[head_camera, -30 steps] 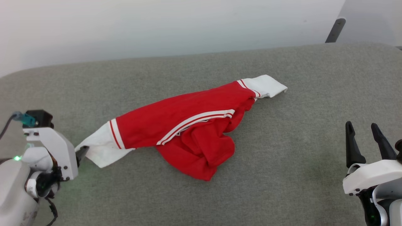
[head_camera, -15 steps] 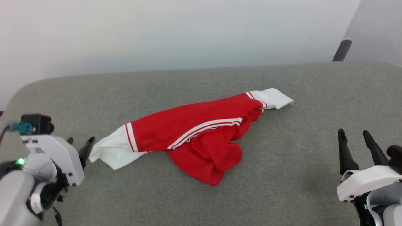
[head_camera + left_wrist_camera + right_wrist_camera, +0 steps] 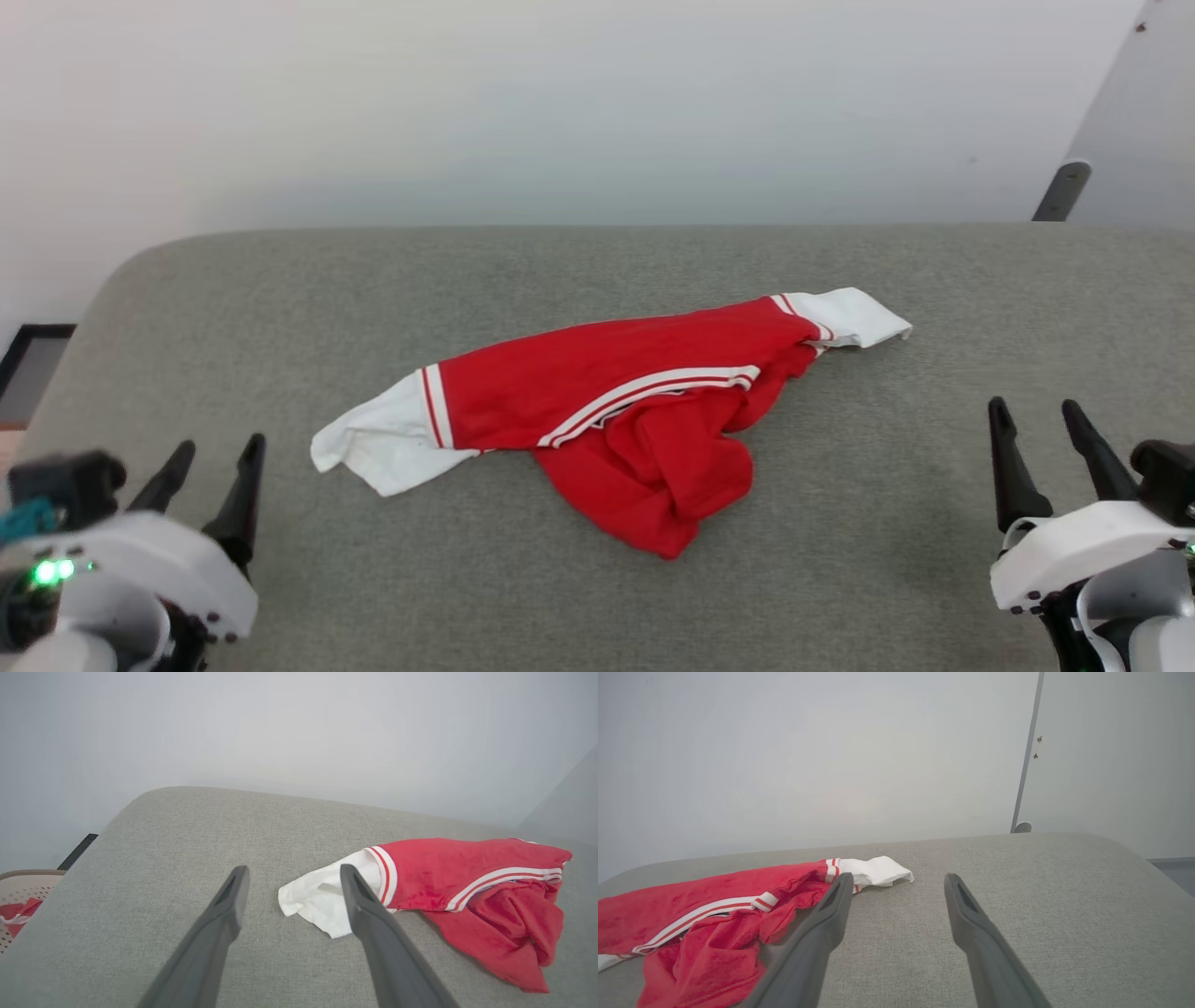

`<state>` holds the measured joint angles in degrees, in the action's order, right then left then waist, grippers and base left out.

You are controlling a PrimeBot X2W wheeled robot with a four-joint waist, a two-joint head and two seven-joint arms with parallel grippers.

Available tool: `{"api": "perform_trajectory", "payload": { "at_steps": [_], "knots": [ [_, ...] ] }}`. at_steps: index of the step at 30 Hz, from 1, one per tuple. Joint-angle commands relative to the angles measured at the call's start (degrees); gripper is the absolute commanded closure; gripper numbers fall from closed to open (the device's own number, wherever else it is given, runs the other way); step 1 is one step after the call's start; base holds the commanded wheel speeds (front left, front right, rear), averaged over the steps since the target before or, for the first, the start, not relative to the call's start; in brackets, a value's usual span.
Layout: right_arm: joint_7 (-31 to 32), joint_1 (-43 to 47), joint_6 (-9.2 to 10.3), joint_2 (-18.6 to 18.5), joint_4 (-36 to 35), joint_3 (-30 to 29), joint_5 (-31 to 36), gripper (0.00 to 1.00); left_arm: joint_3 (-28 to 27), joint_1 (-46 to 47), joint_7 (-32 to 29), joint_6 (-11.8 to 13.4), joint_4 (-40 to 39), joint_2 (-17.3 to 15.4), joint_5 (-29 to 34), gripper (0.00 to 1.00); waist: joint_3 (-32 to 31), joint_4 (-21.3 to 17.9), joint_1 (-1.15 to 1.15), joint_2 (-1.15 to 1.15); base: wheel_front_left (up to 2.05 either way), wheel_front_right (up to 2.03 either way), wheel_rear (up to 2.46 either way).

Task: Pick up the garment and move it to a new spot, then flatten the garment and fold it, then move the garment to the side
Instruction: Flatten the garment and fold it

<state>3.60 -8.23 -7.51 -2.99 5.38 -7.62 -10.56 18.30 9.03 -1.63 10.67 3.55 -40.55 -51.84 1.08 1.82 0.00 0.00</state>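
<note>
Drawn back from the white left sleeve (image 3: pixel 373 448), where its fingertips were seen a second ago, the left gripper (image 3: pixel 220 443) is now held at the near left, fingers pointing away and well apart from the cloth. The whole head view has also been shifted (the camera is raised, so the garment's apparent slide is not a true one).

Both grippers are spread wide and nothing is held. The right gripper (image 3: pixel 1033 405) is kept at the near right, clear of the cloth.

The garment (image 3: pixel 597 392) is laid on the middle of the grey cushion (image 3: pixel 887 523), stretched from the left sleeve to the right sleeve (image 3: pixel 854 317) at the far right. Its red body is bunched in a heap towards the near side, and the striped collar is seen running across it.

The move to a new spot is judged done, and flattening is the step in hand. A hold on the white right sleeve is probably called for next, with the right gripper alone.

At the left, past the cushion's edge, a beige perforated basket (image 3: pixel 23 884) is seen, with a small red-and-white cloth bundle (image 3: pixel 16 907) inside it.
</note>
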Motion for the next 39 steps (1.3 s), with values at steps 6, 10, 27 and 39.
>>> {"api": "perform_trajectory", "payload": {
  "at_steps": [6,10,27,39],
  "knots": [
    [1.98,-3.05,0.04,-0.6,1.44,0.95,0.07,0.0,-1.71,-4.83,7.04,1.86,-2.84,1.43,1.74,0.0,1.1,2.18,0.0,0.0,0.0,0.0,0.0],
    [3.83,-5.9,0.04,-1.25,3.38,1.66,0.39,0.0,-2.35,-6.14,10.52,2.37,-3.69,2.8,2.12,0.0,2.16,4.19,0.0,0.0,0.0,0.0,0.0],
    [14.58,-21.73,0.04,-7.45,18.36,3.64,2.48,0.0,1.73,-1.43,13.07,-0.79,-0.41,8.33,2.96,0.0,9.26,13.3,0.0,0.0,0.0,0.0,0.0],
    [19.45,-26.75,0.04,-7.03,28.35,4.53,3.36,0.69,3.49,1.93,13.75,-2.98,3.36,10.62,3.14,0.0,11.88,15.45,0.0,0.0,0.0,0.0,0.0]
  ]
}}
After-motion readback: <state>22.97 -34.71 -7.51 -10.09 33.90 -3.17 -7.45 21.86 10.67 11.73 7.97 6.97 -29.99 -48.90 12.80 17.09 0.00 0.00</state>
